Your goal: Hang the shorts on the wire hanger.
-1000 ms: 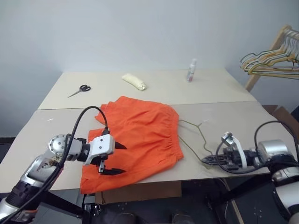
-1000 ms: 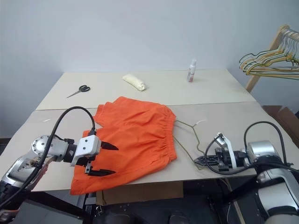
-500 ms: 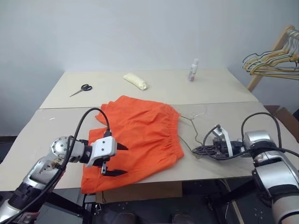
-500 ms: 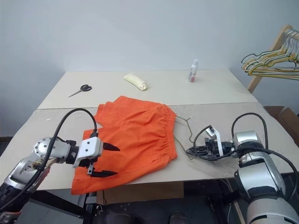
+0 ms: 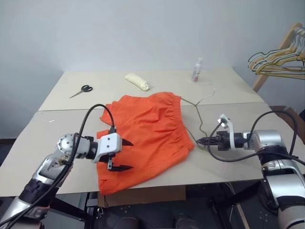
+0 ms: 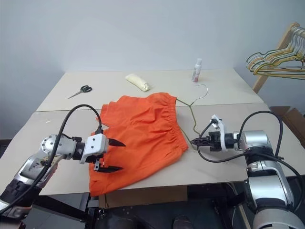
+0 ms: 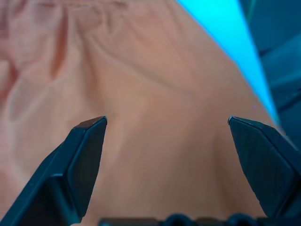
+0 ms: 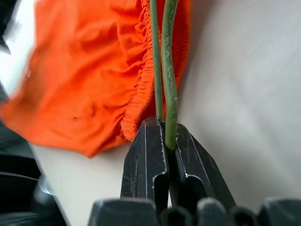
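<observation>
Left eye view: one table [image 5: 228, 102], its top made of two pale boards meeting at a seam.
Shorts: one bright orange pair [image 5: 147, 129], lying flat across the near board, the gathered waistband towards the right arm, a lower corner hanging over the near edge.
Wire hanger: one thin grey-green wire hanger [image 5: 196, 112], partly under the waistband, its hook [image 5: 208, 87] lying on the far board.
Right gripper [image 5: 201, 141]: its two black fingers [image 8: 146, 155] pressed together, pinching the hanger's wire at the corner nearest the robot; in the right wrist view two strands of wire run from the fingers along the waistband.
Left gripper [image 5: 125, 155]: its two fingers [image 7: 87, 155] spread wide, above the lower part of the shorts, holding nothing; whether the tips touch the cloth cannot be told.
Far board: one pair of scissors [image 5: 81, 90] with black handles, one pale yellow rolled cloth [image 5: 137, 82], one small white bottle [image 5: 196, 70], the scissors and bottle well apart from the shorts, the rolled cloth close to them.
Background, right: one wooden rack [image 5: 281, 52] carrying a bunch of yellowish and pale hangers [image 5: 279, 64]; their number cannot be counted.
</observation>
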`<control>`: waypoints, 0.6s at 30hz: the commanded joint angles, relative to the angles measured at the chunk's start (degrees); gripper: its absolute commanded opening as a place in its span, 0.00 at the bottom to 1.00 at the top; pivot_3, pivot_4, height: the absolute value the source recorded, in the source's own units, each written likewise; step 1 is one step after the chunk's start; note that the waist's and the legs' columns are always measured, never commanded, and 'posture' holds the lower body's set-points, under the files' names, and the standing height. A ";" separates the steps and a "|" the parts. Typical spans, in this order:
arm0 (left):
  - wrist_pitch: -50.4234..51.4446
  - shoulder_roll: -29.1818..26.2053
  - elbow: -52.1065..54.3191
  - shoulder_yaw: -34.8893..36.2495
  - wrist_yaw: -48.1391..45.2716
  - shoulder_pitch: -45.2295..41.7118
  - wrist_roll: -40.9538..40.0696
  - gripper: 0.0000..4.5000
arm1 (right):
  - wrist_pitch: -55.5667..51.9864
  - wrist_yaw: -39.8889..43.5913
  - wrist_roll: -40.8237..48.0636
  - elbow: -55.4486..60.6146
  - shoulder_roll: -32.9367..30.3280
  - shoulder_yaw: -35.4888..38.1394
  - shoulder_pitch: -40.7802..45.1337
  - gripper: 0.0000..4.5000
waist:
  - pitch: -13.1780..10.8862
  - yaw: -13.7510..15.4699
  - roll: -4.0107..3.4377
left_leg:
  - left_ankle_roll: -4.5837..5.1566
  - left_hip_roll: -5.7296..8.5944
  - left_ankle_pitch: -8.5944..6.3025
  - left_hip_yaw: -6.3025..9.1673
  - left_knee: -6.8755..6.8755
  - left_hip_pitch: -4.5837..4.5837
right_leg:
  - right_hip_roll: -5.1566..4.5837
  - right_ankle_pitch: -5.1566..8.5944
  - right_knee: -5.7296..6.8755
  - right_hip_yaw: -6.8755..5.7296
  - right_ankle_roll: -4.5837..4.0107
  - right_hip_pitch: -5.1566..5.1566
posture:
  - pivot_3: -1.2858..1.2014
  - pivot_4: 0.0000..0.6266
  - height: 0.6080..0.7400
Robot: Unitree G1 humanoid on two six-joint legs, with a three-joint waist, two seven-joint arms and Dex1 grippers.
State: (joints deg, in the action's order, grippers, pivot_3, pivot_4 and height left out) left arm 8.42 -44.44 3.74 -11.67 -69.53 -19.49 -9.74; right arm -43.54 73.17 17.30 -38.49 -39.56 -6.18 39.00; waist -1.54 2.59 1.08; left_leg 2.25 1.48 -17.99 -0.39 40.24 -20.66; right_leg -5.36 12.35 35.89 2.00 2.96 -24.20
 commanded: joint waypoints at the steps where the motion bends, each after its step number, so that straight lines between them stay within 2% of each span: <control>1: -3.66 0.72 -6.66 2.26 1.00 -6.54 0.83 1.00 | 4.54 -1.46 -0.09 8.97 -1.66 2.40 -1.39 0.00 | 0.00 -0.24 0.00 | 0.00 0.00 0.00 0.00 0.04 -0.02 | 0.01 0.00 0.00 0.00 0.00 -0.01 | 0.54 0.00 1.00; 6: -11.41 2.71 -23.96 5.76 1.01 -22.31 0.31 1.00 | 14.20 -4.50 -2.67 16.70 -2.07 2.28 -5.15 0.00 | 0.01 -0.61 0.01 | 0.00 0.13 0.00 0.01 0.07 0.02 | 0.06 0.00 0.00 -0.03 0.00 0.02 | 0.53 0.00 1.00; 12: -21.48 6.02 -47.24 4.57 -10.22 -42.87 1.31 1.00 | 24.28 -4.37 -6.75 17.09 -1.25 -0.67 -3.99 0.00 | 0.01 -2.00 0.02 | -0.05 0.23 0.05 -0.02 0.23 -0.11 | 0.04 -0.04 -0.01 -0.09 0.08 0.07 | 0.53 0.00 1.00; 18: -26.21 10.16 -63.71 2.66 -19.16 -56.45 5.03 1.00 | 26.53 -7.16 -11.58 17.49 0.47 -3.87 0.69 0.00 | 0.00 -3.85 0.03 | 0.00 0.23 0.02 -0.03 0.60 -0.40 | 0.06 -0.12 0.05 -0.08 0.25 0.01 | 0.53 0.00 1.00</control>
State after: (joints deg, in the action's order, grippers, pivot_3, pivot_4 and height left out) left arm -16.37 -34.24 -57.51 -9.00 -86.53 -72.34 -5.78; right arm -17.80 66.87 6.89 -23.05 -39.05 -10.14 37.05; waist -1.54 -1.27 1.12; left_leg 2.29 1.72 -17.99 -0.41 40.86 -21.06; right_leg -5.30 12.22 35.92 1.93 3.22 -24.18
